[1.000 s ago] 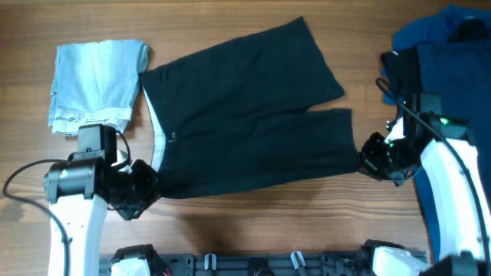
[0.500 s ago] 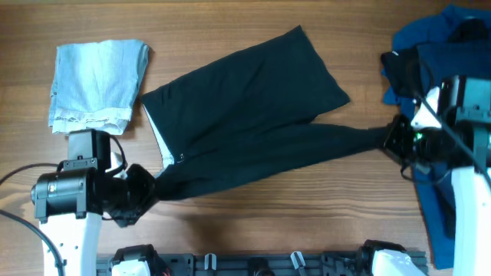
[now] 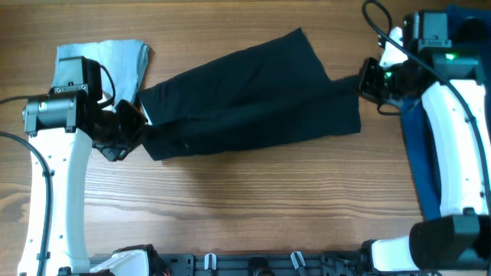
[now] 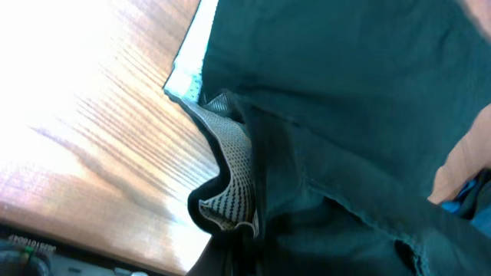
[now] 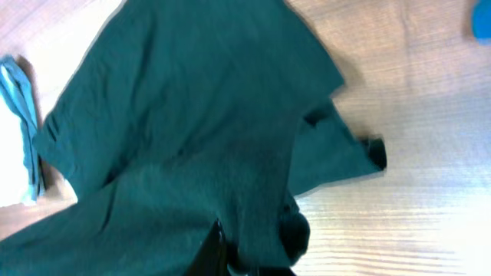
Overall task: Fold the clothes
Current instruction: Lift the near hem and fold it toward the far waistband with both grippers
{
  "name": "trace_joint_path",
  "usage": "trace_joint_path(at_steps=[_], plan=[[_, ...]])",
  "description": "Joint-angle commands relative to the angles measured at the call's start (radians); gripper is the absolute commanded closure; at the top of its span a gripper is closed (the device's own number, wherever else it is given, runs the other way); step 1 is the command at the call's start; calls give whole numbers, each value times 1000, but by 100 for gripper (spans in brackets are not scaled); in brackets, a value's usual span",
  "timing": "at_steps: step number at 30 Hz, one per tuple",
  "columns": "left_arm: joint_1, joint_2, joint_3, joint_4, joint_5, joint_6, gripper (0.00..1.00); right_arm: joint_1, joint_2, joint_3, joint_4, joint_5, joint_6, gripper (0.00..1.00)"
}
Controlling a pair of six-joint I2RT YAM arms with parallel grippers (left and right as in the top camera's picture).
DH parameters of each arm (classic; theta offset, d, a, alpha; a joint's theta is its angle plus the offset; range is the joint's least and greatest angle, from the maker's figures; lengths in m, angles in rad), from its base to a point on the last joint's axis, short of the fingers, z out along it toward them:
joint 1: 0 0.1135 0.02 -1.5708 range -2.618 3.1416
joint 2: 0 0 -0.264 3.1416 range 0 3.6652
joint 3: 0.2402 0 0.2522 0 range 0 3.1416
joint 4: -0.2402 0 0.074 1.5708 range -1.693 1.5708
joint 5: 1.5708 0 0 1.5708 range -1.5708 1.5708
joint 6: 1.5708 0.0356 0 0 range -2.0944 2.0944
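Black shorts lie across the middle of the bench, doubled over lengthwise, waistband end to the left, leg ends to the right. 2 grips, 1 per end.

Left jaws: closed on the waistband corner. In the left wrist view the mesh-lined band bunches right at the grip, and cloth hides the tips. Right jaws: closed on a leg hem at the right end, with fabric wadded around them in the right wrist view.

A pale blue denim piece sits folded at the upper left, just beside the left arm and partly under it. A dark blue pile is at the far right, under the right arm.

Step, as I judge it: the lengthwise fold is half made and not yet laid flat.

Risks:
- Layers look skewed and the leg ends don't line up on the right. Letting go now would likely leave a crooked fold.
- Both grips are small pinches on bunched cloth. Pulling the ends apart could slip a hem out and drop the top layer.
- The bunched waistband could set a crease if pressed down.
- The left arm is close to the denim piece and could drag it.
- The right jaws are near the blue pile and could snag it.
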Motion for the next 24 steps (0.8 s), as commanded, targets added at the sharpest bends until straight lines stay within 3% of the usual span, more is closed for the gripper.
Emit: trace_joint_path(at_steps=[1, 7, 24], plan=[[18, 15, 19, 114, -237, 19, 96, -5, 50, 29, 150, 156, -20, 96], [18, 68, 19, 235, -244, 19, 96, 28, 126, 29, 328, 156, -20, 96], [15, 482, 19, 526, -245, 20, 96, 118, 499, 29, 690, 157, -19, 96]])
